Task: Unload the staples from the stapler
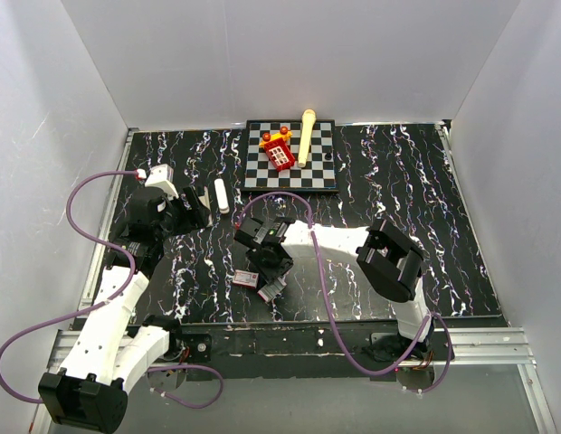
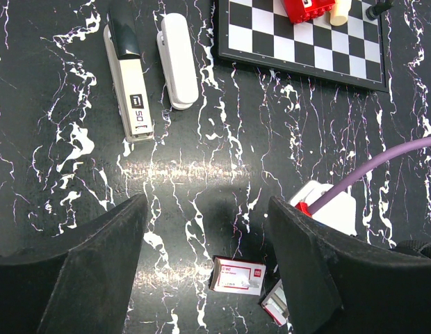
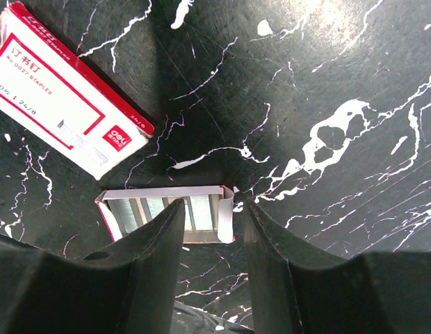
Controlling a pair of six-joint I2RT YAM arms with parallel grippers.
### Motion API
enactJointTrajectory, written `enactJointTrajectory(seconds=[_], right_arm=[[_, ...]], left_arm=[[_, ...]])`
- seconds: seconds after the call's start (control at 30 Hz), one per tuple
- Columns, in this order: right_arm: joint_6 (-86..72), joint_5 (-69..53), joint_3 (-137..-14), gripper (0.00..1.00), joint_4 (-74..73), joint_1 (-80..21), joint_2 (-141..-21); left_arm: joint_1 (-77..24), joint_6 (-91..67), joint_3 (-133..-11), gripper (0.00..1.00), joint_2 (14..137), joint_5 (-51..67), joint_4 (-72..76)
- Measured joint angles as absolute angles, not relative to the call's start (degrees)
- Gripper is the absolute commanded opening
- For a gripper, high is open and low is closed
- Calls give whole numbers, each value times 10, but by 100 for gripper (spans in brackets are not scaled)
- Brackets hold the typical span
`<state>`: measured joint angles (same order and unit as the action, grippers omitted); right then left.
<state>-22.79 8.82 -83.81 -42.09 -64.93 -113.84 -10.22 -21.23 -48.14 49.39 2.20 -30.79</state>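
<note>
Right tool (image 3: 212, 209) part-open, left tool (image 2: 206, 202) wide, empty

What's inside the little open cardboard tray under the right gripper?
Silvery staple strips lie side by side in the red-edged white cardboard tray. The black jaws of the right gripper cover its near side, so how full it is cannot be seen.

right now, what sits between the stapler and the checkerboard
A white rounded stick, lying parallel beside the stapler, short of the checkerboard; the left wrist view shows it.
</note>
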Motion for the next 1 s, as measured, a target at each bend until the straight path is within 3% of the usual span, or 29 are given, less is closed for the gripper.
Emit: enactJointTrajectory(seconds=[0.63, 1.0], right_arm=[[-228, 84, -835, 45, -421, -649, -1139], [-229, 81, -835, 34, -421, -649, -1147]], left_arm=[[-102, -212, -481, 70, 494, 22, -308], [-102, -212, -481, 70, 494, 22, -308]])
